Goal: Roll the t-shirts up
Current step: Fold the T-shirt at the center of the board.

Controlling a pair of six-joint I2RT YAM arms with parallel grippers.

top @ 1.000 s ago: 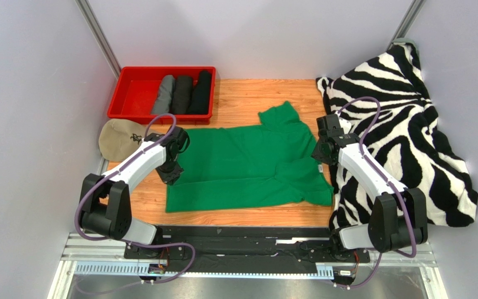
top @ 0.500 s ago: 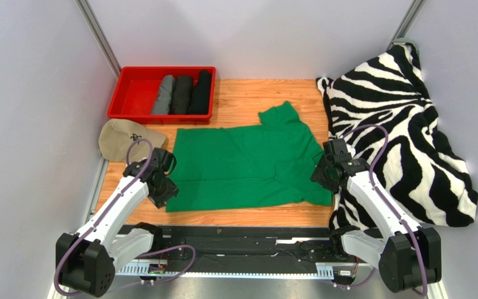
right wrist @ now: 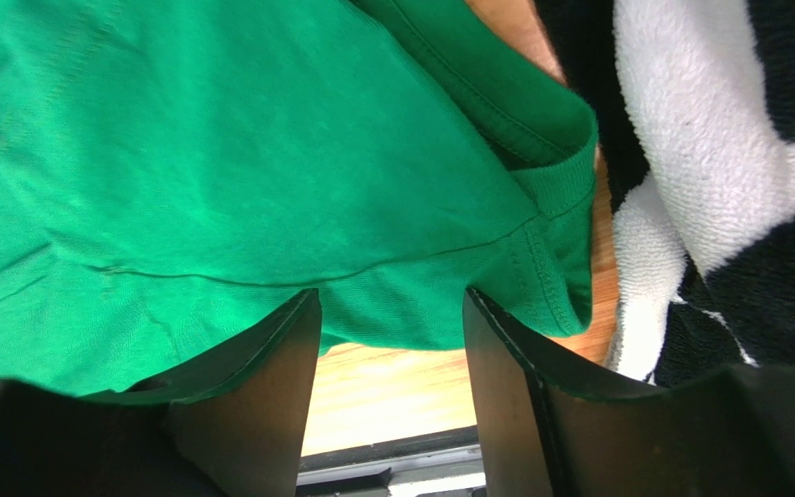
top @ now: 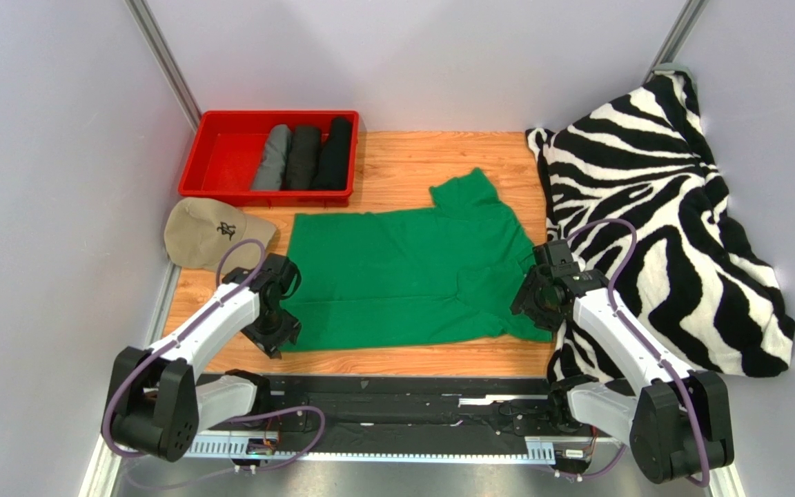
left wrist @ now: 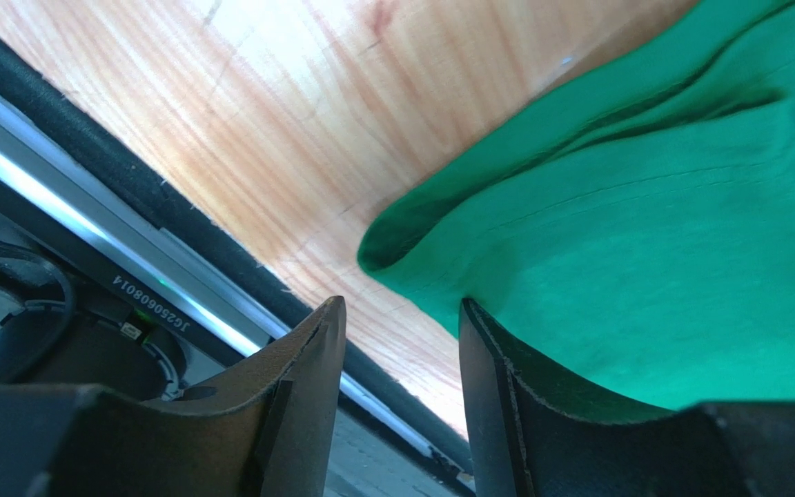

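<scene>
Fingers (left wrist: 298, 393) on my left gripper (left wrist: 400, 311) and right gripper (right wrist: 391, 300), narrower a second ago, now stand wide at the green t-shirt's (top: 412, 274) near corners, cloth just beyond their tips, unheld; rolling looks ready to begin.

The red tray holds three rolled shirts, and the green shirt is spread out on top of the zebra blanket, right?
Not quite. The green shirt is spread out on the wooden table, beside the zebra blanket rather than on top of it, as the top view shows. The red tray does hold three rolled shirts.
</scene>
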